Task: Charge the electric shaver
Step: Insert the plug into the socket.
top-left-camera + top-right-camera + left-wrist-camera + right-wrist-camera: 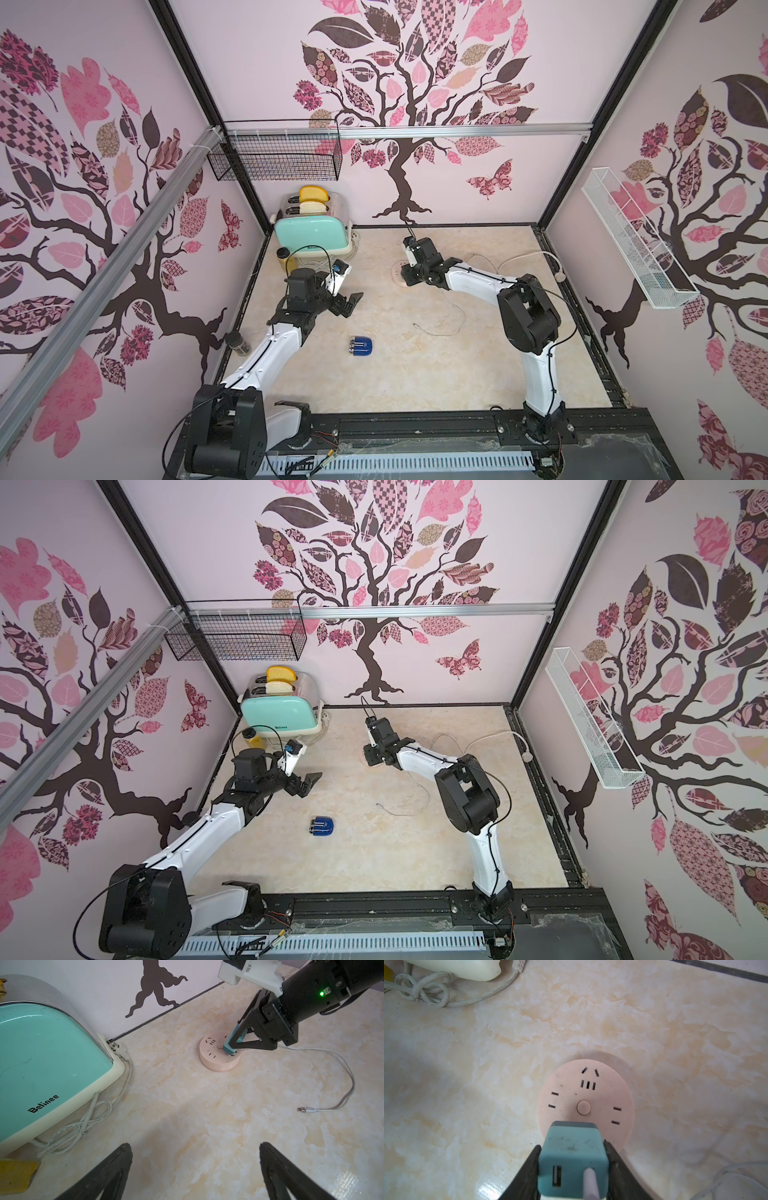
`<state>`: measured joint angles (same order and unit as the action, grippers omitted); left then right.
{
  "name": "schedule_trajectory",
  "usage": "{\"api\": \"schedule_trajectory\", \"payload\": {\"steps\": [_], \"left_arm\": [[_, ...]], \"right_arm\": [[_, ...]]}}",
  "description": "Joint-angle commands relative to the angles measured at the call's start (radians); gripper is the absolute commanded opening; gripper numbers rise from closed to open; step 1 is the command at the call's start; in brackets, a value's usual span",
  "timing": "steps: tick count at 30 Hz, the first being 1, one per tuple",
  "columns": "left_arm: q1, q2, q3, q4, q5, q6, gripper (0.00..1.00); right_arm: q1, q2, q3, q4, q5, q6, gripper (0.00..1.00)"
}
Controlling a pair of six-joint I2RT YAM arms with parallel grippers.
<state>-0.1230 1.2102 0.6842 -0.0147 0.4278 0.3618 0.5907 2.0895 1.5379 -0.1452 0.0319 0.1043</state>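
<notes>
Tabletop (187, 1105): smooth marble-pattern surface, glossy where light reflects. Socket disc (623, 1093): matt pink plastic. Plug adapter (571, 1147): matt teal plastic, scuffed. Toaster (41, 1053): glossy mint shell, metal top. Electric shaver (362, 346): glossy blue body, silver ridged head.

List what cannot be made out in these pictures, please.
- Pins of the adapter: hidden under its body in the right wrist view; seating in the socket unclear.
- Charging port of the shaver: too small in both top views.
- The yellow jar: partly behind the left arm in a top view.
</notes>
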Motion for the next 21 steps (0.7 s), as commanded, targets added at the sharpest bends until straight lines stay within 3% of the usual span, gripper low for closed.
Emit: {"api": "schedule_trajectory", "payload": {"steps": [1, 21], "left_arm": [[0.006, 0.008, -0.011, 0.021, 0.012, -0.014, 0.98], [0.008, 0.017, -0.011, 0.021, 0.02, -0.016, 0.98]], "right_arm": [[-0.002, -0.023, -0.002, 0.024, 0.009, -0.003, 0.0], [-0.009, 0.02, -0.01, 0.007, 0.006, 0.0, 0.0]]}}
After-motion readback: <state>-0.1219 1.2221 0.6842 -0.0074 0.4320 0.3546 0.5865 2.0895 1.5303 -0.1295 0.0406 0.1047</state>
